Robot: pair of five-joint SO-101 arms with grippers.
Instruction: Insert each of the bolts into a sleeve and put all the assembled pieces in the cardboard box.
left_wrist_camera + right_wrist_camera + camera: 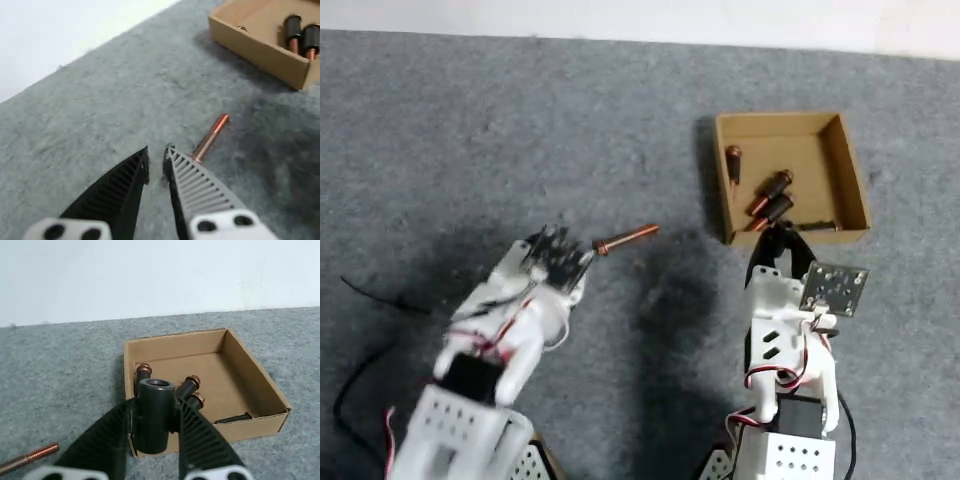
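Note:
A bare copper bolt lies on the grey mat between the two arms. My left gripper is well above the mat with the bolt's head below and beyond its tip. In the left wrist view its fingers stand a narrow gap apart with nothing between them, and the bolt lies alongside the grey finger. My right gripper is shut on an upright black sleeve, just short of the near wall of the cardboard box. In the box lie several bolts in sleeves.
The mat ends at a white surface along the far side. A thin black cable lies on the mat left of the left arm. A small metal plate sticks out from the right arm near the box's front corner.

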